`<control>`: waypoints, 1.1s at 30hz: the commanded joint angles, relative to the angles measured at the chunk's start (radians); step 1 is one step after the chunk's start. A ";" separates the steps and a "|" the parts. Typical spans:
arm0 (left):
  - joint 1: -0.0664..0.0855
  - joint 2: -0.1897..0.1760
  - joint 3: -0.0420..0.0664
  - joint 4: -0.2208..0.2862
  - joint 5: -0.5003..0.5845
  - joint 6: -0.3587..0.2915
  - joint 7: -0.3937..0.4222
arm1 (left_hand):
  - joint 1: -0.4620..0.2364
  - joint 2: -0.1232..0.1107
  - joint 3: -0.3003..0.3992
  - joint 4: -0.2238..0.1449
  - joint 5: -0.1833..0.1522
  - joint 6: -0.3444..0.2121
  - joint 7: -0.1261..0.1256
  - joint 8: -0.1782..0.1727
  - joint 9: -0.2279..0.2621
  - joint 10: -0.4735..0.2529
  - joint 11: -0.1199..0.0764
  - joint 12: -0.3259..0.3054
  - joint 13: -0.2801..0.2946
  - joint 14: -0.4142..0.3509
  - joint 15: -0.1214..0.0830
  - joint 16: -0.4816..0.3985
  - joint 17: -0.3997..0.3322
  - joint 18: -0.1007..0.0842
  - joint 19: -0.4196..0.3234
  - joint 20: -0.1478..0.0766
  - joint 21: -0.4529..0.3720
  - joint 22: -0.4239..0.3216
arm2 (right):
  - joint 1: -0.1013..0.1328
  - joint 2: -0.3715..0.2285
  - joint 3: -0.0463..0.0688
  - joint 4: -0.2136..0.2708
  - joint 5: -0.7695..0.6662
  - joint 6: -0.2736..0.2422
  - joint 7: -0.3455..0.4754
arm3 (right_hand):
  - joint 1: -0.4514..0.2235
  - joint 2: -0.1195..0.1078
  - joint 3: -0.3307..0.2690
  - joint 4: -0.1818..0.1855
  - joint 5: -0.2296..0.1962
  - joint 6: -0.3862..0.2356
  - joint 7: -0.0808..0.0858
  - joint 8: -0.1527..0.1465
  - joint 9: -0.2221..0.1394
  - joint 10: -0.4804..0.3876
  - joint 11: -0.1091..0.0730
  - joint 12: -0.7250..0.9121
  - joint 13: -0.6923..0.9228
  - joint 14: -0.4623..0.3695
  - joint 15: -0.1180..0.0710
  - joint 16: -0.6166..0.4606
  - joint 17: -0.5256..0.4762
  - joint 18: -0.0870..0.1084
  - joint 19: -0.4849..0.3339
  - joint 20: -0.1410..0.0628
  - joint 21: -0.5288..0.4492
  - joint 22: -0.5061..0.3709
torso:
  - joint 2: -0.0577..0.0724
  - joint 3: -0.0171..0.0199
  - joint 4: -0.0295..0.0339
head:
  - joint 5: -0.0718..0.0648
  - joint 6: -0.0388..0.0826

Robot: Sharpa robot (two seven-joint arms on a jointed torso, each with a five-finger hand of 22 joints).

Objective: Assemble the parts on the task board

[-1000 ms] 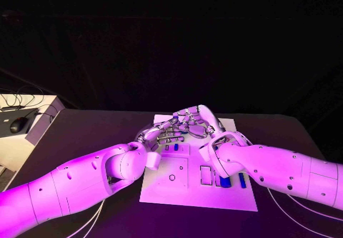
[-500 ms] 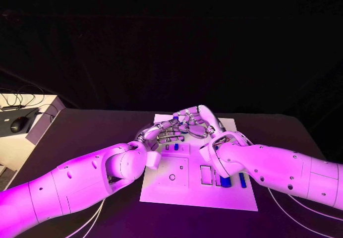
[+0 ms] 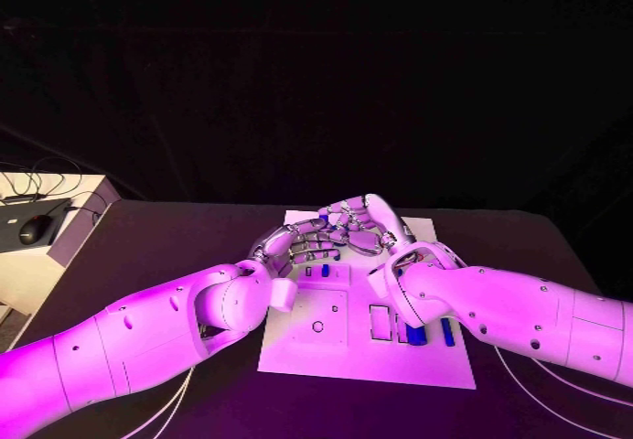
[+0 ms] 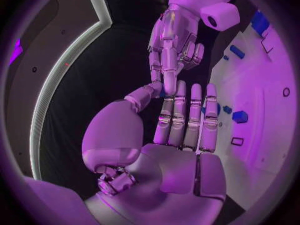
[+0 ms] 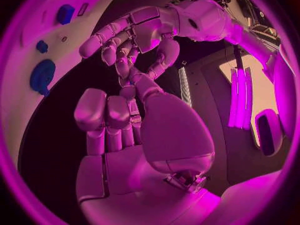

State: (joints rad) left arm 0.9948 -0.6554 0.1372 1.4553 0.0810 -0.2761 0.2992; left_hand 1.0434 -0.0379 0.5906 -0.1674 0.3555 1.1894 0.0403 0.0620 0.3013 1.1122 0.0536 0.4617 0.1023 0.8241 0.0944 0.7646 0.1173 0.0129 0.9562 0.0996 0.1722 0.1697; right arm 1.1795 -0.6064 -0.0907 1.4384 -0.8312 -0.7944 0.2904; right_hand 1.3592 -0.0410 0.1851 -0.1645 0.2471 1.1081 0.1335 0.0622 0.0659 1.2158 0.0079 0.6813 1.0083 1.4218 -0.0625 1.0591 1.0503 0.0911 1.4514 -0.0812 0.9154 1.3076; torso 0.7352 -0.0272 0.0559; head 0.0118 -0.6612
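So it's a black table (image 3: 158,240), and the white task board (image 3: 343,352) lies flat right in the middle of it. A few small blue parts (image 3: 417,334) sit on the board.

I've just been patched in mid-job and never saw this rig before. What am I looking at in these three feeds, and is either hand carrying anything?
Two white robot arms with silver hands work at a black table. The head view looks down from above; the other two are wrist cameras behind each hand. The left hand and right hand meet, fingers touching, above the far end of the white task board. Small blue parts sit on the board. Whether anything is pinched between the hands, I cannot tell.
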 commanded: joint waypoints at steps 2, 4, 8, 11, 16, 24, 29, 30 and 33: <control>0.001 -0.002 0.002 0.002 0.000 -0.012 0.035 | -0.018 0.002 0.023 -0.028 0.001 0.011 -0.016 0.005 0.391 -0.004 -0.005 0.011 0.009 -0.004 -0.004 0.009 0.006 -0.013 -0.017 0.001 0.016 0.018 | -0.001 -0.009 0.000 -0.008 0.018 -0.008 0.002 | -0.003 -0.019 -0.015 0.001 -0.001 -0.081 0.019 0.000 -0.002 -0.020 0.011 -0.010 -0.009 -0.021 0.011 -0.025 -0.021 0.005 -0.015 0.012 -0.043 0.101 | 0.000 0.0001 0.0004 | 0.000 0.000; 0.001 -0.002 0.002 0.001 0.000 -0.015 0.035 | -0.026 -0.003 0.022 -0.029 0.000 0.018 -0.020 0.006 0.406 -0.002 -0.008 0.021 0.015 -0.002 -0.007 0.016 0.012 -0.013 -0.023 -0.001 0.029 0.034 | -0.001 -0.011 0.000 -0.006 0.025 -0.007 0.013 | 0.004 -0.022 -0.025 0.005 -0.002 -0.116 0.028 0.000 -0.001 -0.030 0.019 -0.011 -0.018 -0.040 0.018 -0.042 -0.039 0.011 -0.028 0.020 -0.080 0.094 | 0.000 0.0003 -0.0003 | 0.000 0.001; 0.001 -0.002 0.002 0.000 -0.005 -0.020 0.035 | -0.027 -0.005 0.027 -0.030 0.000 0.019 -0.019 0.004 0.424 -0.003 -0.009 0.034 0.023 -0.001 -0.009 0.026 0.020 -0.013 -0.035 -0.003 0.050 0.059 | -0.001 -0.014 0.000 -0.004 0.035 -0.007 0.032 | 0.020 -0.036 -0.054 0.019 0.000 -0.287 0.033 -0.006 -0.009 -0.052 0.027 -0.003 -0.040 -0.072 0.027 -0.065 -0.075 0.022 -0.048 0.031 -0.147 0.081 | 0.000 0.0003 0.0001 | 0.001 0.002; 0.001 -0.002 0.002 0.000 -0.014 -0.026 0.034 | -0.028 -0.008 0.025 -0.032 -0.001 0.025 -0.021 0.006 0.431 0.001 -0.013 0.053 0.034 0.005 -0.014 0.039 0.029 -0.013 -0.041 -0.008 0.073 0.086 | -0.001 -0.018 0.000 -0.003 0.042 -0.009 0.045 | 0.040 -0.055 -0.059 0.051 -0.005 -0.461 0.039 -0.013 -0.016 -0.071 0.034 0.007 -0.065 -0.104 0.034 -0.087 -0.114 0.029 -0.066 0.038 -0.209 0.069 | 0.000 0.0003 0.0002 | 0.001 0.001; 0.001 -0.003 0.002 -0.002 -0.033 -0.037 0.030 | -0.027 -0.015 0.022 -0.031 0.000 0.033 -0.022 0.005 0.432 0.020 -0.021 0.073 0.044 0.030 -0.028 0.059 0.039 -0.010 -0.022 -0.023 0.103 0.109 | -0.001 -0.026 0.000 0.000 0.046 -0.010 0.052 | 0.078 -0.090 -0.045 0.122 -0.012 -0.522 0.045 -0.018 -0.020 -0.085 0.040 0.039 -0.108 -0.118 0.039 -0.070 -0.144 0.033 -0.066 0.043 -0.237 0.068 | 0.000 0.0003 0.0008 | 0.001 0.001; 0.002 -0.008 0.004 -0.013 -0.079 -0.060 0.014 | -0.030 -0.031 0.025 -0.027 0.001 0.054 -0.028 0.003 0.451 0.050 -0.049 0.157 0.084 0.073 -0.063 0.137 0.073 -0.010 -0.014 -0.064 0.226 0.218 | 0.000 -0.081 0.000 0.042 0.059 0.001 0.066 | 0.100 -0.096 -0.051 0.146 -0.009 -0.505 0.051 -0.017 -0.019 -0.105 0.044 0.087 -0.166 -0.131 0.042 -0.041 -0.183 0.036 -0.060 0.048 -0.245 0.070 | -0.001 -0.0004 0.0006 | 0.004 0.004; 0.010 -0.017 0.011 -0.034 -0.119 -0.072 -0.015 | -0.035 -0.034 0.027 -0.027 0.000 0.066 -0.032 0.005 0.472 0.087 -0.072 0.226 0.113 0.115 -0.090 0.205 0.105 0.004 0.007 -0.093 0.340 0.312 | 0.008 -0.151 0.002 0.097 0.072 0.006 0.071 | 0.099 -0.092 -0.052 0.141 -0.004 -0.495 0.052 -0.017 -0.019 -0.109 0.044 0.100 -0.184 -0.134 0.043 -0.032 -0.196 0.037 -0.059 0.049 -0.248 0.070 | -0.001 0.0004 -0.0010 | 0.006 0.004; 0.016 -0.021 0.012 -0.042 -0.135 -0.070 -0.033 | -0.032 -0.034 0.025 -0.031 0.001 0.066 -0.032 0.003 0.474 0.112 -0.087 0.274 0.138 0.141 -0.107 0.241 0.127 0.011 0.023 -0.106 0.385 0.345 | 0.015 -0.173 0.002 0.110 0.079 0.009 0.071 | 0.098 -0.089 -0.051 0.135 -0.001 -0.492 0.052 -0.016 -0.019 -0.112 0.044 0.108 -0.197 -0.135 0.043 -0.027 -0.206 0.037 -0.058 0.049 -0.248 0.070 | -0.001 0.0013 -0.0020 | 0.006 0.004; 0.039 -0.026 0.013 -0.067 -0.190 -0.063 -0.088 | -0.043 -0.036 0.044 -0.034 0.002 0.067 -0.034 0.003 0.474 0.080 -0.103 0.414 0.237 0.141 -0.131 0.313 0.193 0.011 -0.020 -0.138 0.536 0.479 | 0.036 -0.216 0.003 0.126 0.102 0.026 0.074 | 0.097 -0.087 -0.051 0.131 0.004 -0.477 0.051 -0.016 -0.018 -0.111 0.044 0.109 -0.202 -0.134 0.042 -0.025 -0.208 0.037 -0.056 0.048 -0.242 0.072 | -0.002 0.0022 -0.0022 | 0.004 0.004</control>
State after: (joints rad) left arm 1.0229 -0.6806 0.1481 1.3975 -0.0214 -0.3383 0.2762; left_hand 0.9990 -0.0748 0.6304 -0.1951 0.3535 1.2076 0.0526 0.0672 0.3756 1.2025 -0.0374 0.8571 0.3273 0.9653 -0.0331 1.0688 0.3024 0.0128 0.9460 -0.0355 0.6904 0.6324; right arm 1.2074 -0.8104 -0.0890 1.5577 -0.7632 -0.7927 0.3433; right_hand 1.4521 -0.1361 0.1343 -0.0277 0.2462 0.6243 0.1767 0.0480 0.0472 1.1094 0.0505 0.7860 0.8080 1.2947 -0.0216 1.0292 0.8433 0.1079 1.3930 -0.0406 0.6709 1.3081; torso 0.7342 -0.0266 0.0544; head 0.0174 -0.6565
